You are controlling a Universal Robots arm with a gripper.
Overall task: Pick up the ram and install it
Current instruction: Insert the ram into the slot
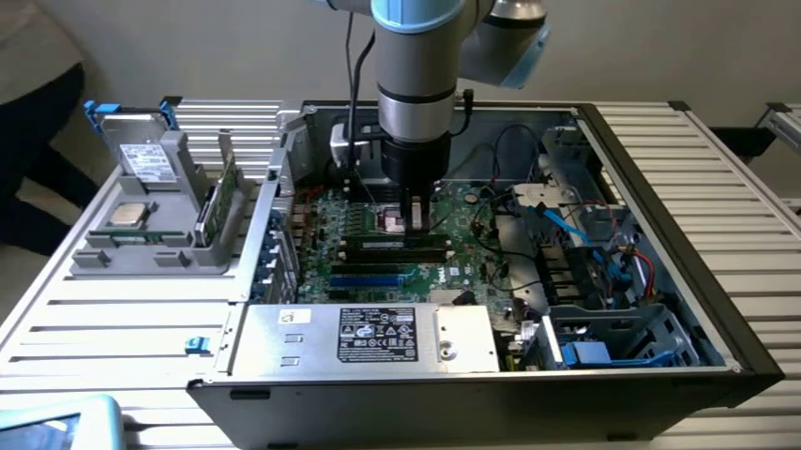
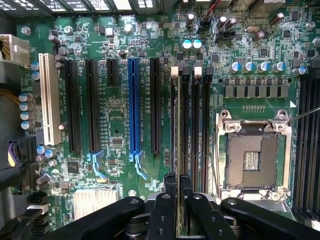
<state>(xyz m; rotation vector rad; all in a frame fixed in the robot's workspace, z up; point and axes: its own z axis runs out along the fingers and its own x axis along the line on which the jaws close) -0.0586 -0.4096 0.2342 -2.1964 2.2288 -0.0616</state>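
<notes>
The claw (image 2: 178, 184) is clamped on the ram (image 2: 178, 125), held edge-on between its fingers; the stick's long axis runs straight ahead of the claw, in line with the black memory slots (image 2: 205, 125) just beneath it.

Inside the computer case (image 1: 438, 412), the arm (image 1: 417, 94) hides the middle of the motherboard (image 1: 470, 211). The ram (image 2: 178, 125) stands edge-on between the jaws, so its faces cannot be seen, and the gripper (image 2: 178, 179) body runs off the picture's edge. The label (image 1: 375, 335) on the metal box (image 1: 466, 342) at the case's front is too small to read. Beyond the case, a person (image 1: 32, 112) is cut off by the frame.
</notes>
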